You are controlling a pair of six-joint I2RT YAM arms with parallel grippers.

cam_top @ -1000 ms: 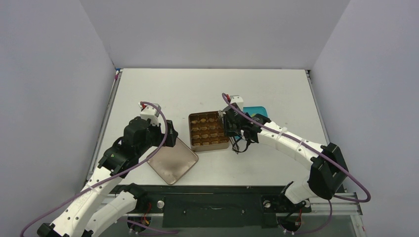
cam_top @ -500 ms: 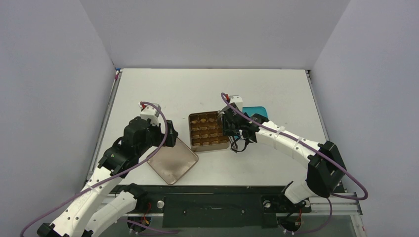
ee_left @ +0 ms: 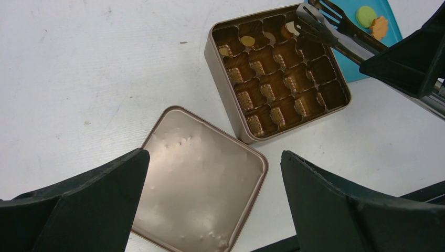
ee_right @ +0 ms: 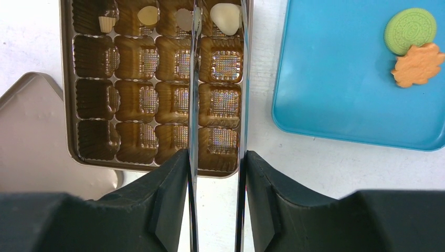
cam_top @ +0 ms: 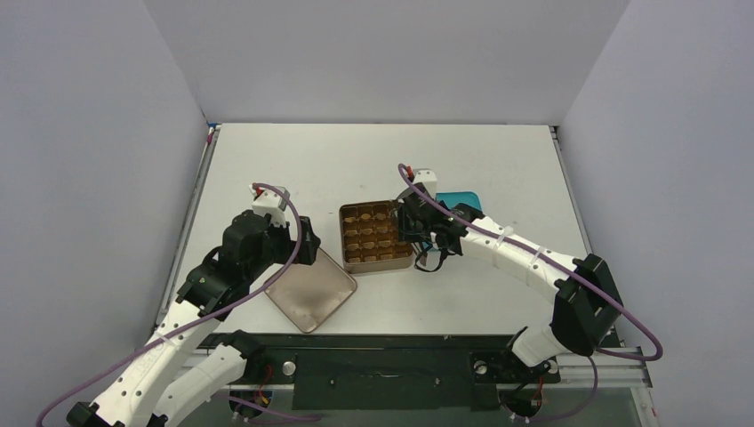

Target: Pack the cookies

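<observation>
The gold tin (cam_top: 348,238) sits open mid-table, its compartments mostly bare. Its far row holds a few small cookies: tan (ee_right: 107,22), pale yellow (ee_right: 148,14), and a pale one (ee_right: 224,11) in the far right corner. My right gripper (ee_right: 216,157) is shut on the long metal tweezers (ee_right: 193,79), whose two arms reach over the tin's right columns and straddle the pale cookie. A green cookie (ee_right: 410,30) and an orange leaf cookie (ee_right: 419,65) lie on the blue tray (ee_right: 336,79). My left gripper (ee_left: 214,154) is open and empty above the tin's lid (ee_left: 199,184).
The lid (cam_top: 311,289) lies flat at the tin's near left. The blue tray (cam_top: 462,201) sits right of the tin, partly under my right arm. White table (cam_top: 356,160) stretches behind, with walls on three sides.
My right gripper has shifted slightly toward the tin's far right corner with the tweezers. The left arm has not moved.
</observation>
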